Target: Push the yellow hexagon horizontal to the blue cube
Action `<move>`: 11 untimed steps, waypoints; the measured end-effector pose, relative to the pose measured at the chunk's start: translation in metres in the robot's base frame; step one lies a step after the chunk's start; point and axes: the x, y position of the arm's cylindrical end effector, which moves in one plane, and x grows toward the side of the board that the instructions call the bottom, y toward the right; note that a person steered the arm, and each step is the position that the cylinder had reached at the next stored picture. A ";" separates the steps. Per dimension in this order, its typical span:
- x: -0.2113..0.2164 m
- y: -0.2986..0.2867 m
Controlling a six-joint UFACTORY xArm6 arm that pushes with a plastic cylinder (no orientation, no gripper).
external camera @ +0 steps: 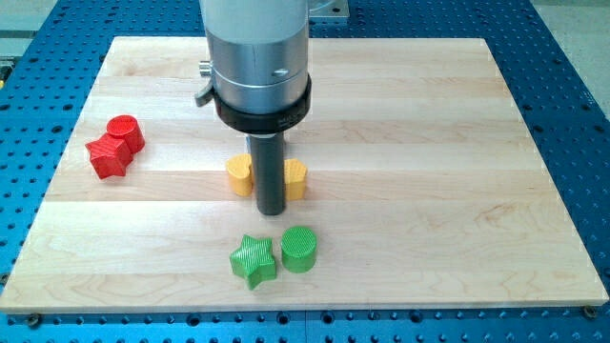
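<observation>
My tip (271,211) is the lower end of a dark rod under a large silver cylinder. It stands just in front of two yellow blocks, between them in the view. One yellow block (239,175) shows left of the rod and another yellow block (296,178) shows right of it. The rod hides part of each, so I cannot tell their shapes or which is the hexagon. Only a sliver of the blue cube shows beside the rod; the rest is hidden behind the arm.
A red star (106,156) and a red cylinder (125,132) touch each other at the view's left. A green star (254,260) and a green cylinder (298,249) sit side by side near the view's bottom. The wooden board (429,191) lies on a blue perforated table.
</observation>
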 end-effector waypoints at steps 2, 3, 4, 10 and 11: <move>-0.026 0.032; -0.048 0.109; -0.063 0.178; 0.007 -0.131; -0.047 -0.127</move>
